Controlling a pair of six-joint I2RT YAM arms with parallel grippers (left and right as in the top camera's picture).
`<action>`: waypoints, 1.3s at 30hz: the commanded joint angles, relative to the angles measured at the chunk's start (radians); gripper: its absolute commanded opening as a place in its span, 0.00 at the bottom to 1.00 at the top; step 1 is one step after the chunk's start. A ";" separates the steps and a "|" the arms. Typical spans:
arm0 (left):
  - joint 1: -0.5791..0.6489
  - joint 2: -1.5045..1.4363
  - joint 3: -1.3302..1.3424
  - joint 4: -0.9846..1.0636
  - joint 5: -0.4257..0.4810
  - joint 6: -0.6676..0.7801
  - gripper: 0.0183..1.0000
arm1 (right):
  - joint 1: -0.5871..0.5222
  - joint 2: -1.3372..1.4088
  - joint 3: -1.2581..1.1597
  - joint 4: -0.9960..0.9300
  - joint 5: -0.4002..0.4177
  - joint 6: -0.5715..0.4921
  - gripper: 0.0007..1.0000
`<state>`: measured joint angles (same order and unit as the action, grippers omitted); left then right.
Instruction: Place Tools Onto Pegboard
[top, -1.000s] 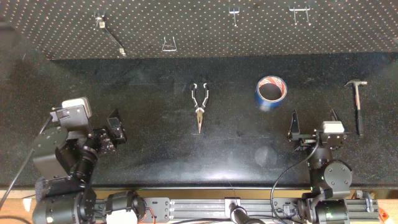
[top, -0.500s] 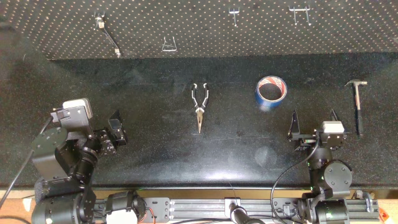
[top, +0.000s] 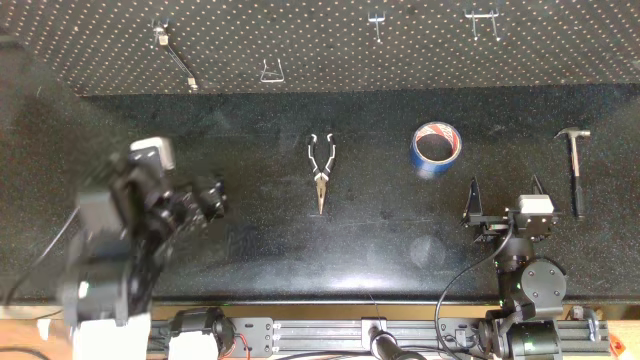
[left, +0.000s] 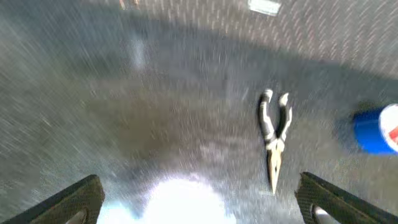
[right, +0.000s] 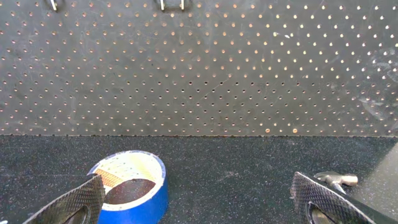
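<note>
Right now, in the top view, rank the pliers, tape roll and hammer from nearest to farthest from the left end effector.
From the left end effector:
1. Pliers, at the middle.
2. Blue tape roll, right of the middle.
3. Hammer, at the far right.

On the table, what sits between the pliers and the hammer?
A roll of blue tape lies between the pliers and the hammer, touching neither. The top view shows it.

Pliers' jaws bare shiny metal; tape roll (top: 436, 148) glossy blue; table (top: 380, 230) black, matt (faint sheen); pegboard (top: 330, 40) matt.
</note>
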<state>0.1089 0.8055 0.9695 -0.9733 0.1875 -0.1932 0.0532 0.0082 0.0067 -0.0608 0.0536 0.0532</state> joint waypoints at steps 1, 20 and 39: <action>-0.197 0.286 0.032 -0.032 -0.121 -0.138 1.00 | -0.006 -0.005 -0.002 -0.006 0.014 -0.014 0.98; -0.589 0.705 0.239 0.048 -0.309 -0.532 1.00 | -0.006 -0.005 -0.002 -0.006 0.013 -0.014 0.98; -0.634 0.990 0.411 0.074 -0.256 -0.348 1.00 | -0.006 -0.005 -0.002 -0.006 0.013 -0.014 0.98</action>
<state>-0.5110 1.7515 1.3605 -0.9009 -0.0849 -0.5598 0.0525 0.0082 0.0067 -0.0612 0.0540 0.0532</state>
